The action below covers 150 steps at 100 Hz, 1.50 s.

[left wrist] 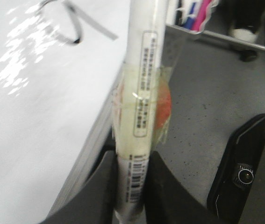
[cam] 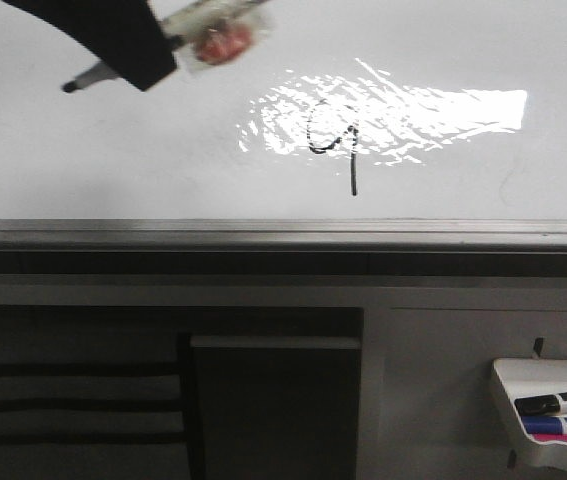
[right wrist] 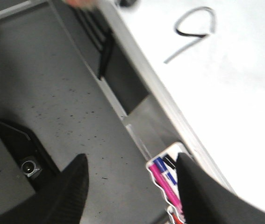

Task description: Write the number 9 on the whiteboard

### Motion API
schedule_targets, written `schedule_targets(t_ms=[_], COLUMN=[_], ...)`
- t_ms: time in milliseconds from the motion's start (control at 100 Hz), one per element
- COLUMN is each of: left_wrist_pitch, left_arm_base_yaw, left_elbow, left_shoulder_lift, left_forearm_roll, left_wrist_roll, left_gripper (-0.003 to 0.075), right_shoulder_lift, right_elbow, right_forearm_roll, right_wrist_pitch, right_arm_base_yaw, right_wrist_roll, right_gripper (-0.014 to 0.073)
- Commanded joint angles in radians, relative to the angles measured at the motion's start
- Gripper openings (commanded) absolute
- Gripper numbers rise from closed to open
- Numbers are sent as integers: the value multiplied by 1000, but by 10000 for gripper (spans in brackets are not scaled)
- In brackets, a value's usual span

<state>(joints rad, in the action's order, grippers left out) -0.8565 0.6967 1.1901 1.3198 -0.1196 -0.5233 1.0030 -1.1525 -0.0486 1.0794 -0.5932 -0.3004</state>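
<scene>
We are holding a white marker (left wrist: 139, 93) in our left gripper (left wrist: 131, 186), the two dark fingers (left wrist: 97, 191) pinching its barrel just below the barcode label. Yellowed tape and a red-orange blob are wrapping the barrel partway up. In the front view the marker (cam: 203, 30) is slanting across the top left corner, its black tip pointing left and hanging above the whiteboard (cam: 83, 150), well apart from the number 9 (cam: 331, 140). That figure is sitting near the board's middle, inside a bright glare patch, its straight tail running down toward the silver edge strip (cam: 283, 232).

Our right gripper (right wrist: 131, 186) is standing spread with nothing between its fingers (right wrist: 71, 186), hanging over the grey floor beside the board's edge. Just below it, a small white tray (cam: 548, 415) is carrying black, blue and pink markers.
</scene>
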Motion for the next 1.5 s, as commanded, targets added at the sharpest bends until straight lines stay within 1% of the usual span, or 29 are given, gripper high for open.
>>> schedule_targets(t_ms=[0, 40, 120, 260, 340, 400, 550, 670, 900, 940, 1000, 1020, 1040, 1070, 1080, 1100, 1140, 1210, 1250, 1380, 1490], left_wrist_pitch=[14, 14, 65, 267, 393, 454, 570, 606, 624, 628, 630, 630, 628, 628, 628, 628, 628, 626, 623, 599, 521], left_arm_base_yaw=[-85, -127, -236, -393, -455, -493, -542, -544, -544, -544, -544, -544, -544, -544, -544, -544, -544, -544, -544, -544, -544], left_elbow=[22, 5, -43, -155, -216, -253, -293, -293, -293, -293, -293, -293, -293, -293, -293, -293, -293, -293, -293, -293, -293], left_shoulder_lift=[-46, -51, -58, -58, -54, -43, -7, 29, 49, 49, 49, 49, 49, 49, 49, 47, 42, 22, 6, -97, -209], left_forearm_roll=[104, 120, 120, 92, 49, 21, -71, -79, -90, -90, -90, -90, -90, -90, -90, -90, -90, -90, -90, -90, -90], left_wrist_roll=[226, 282, 335, 408, 409, 409, 409, 409, 409, 409, 409, 408, 408, 408, 408, 406, 406, 404, 404, 393, 329], left_gripper=[-20, -20, -20, -20, -20, -20, -20, -20, -15, 0, 65, 105, 127, 187, 187, 238, 309, 388, 402, 398, 398], right_shoulder_lift=[-43, -56, -75, -95, -96, -96, -96, -96, -96, -96, -96, -96, -96, -96, -96, -96, -96, -96, -96, -111, -140], right_elbow=[-31, -31, -31, -31, -31, -31, -31, -31, -31, -31, -31, -31, -31, -31, -31, -31, -31, -31, -31, -31, -30], right_forearm_roll=[-68, -69, -69, -69, -69, -69, -69, -69, -69, -69, -69, -69, -69, -69, -69, -69, -69, -69, -73, -77, -82], right_wrist_pitch=[-30, -26, -25, -25, -25, -25, -27, -29, -29, -29, -29, -29, -29, -29, -29, -29, -29, -29, -25, -11, 11], right_arm_base_yaw=[36, 55, 85, 108, 108, 108, 108, 108, 108, 108, 108, 108, 108, 108, 108, 108, 108, 108, 108, 108, 108], right_wrist_roll=[66, 66, 66, 66, 66, 66, 66, 66, 66, 66, 66, 66, 66, 66, 66, 66, 66, 66, 66, 101, 223], right_gripper=[365, 365, 365, 365, 365, 365, 365, 365, 365, 365, 365, 365, 365, 365, 365, 365, 365, 365, 365, 365, 365])
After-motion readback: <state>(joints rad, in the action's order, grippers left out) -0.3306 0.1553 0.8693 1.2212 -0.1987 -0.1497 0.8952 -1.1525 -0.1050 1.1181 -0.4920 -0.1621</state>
